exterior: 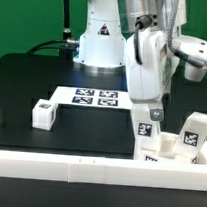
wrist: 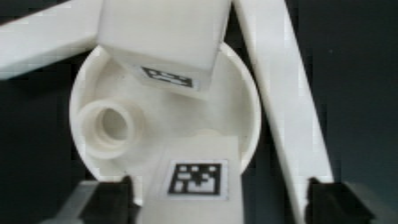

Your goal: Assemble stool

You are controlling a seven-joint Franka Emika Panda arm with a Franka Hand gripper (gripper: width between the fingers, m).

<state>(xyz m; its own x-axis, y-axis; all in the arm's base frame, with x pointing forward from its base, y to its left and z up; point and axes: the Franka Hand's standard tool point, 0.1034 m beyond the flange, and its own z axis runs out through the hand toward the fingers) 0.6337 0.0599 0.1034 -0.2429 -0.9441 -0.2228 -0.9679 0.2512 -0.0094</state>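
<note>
The white round seat disc (wrist: 151,140) fills the wrist view, with a round socket (wrist: 111,125) in its face. Two blocky legs (wrist: 169,55) with tags stand on it. In the exterior view the seat (exterior: 161,148) sits at the right front corner, against the rail, with tagged legs (exterior: 195,134) rising from it. A loose leg (exterior: 43,111) lies at that view's left. My gripper (wrist: 221,203) is closed, its fingers (wrist: 107,200) on either side of one leg, holding it. It hangs just over the seat in the exterior view (exterior: 153,113).
Long white border rails (exterior: 77,168) run along the front edge, and one (wrist: 285,100) passes close beside the seat. The marker board (exterior: 92,96) lies flat in front of the robot base. The tabletop is black.
</note>
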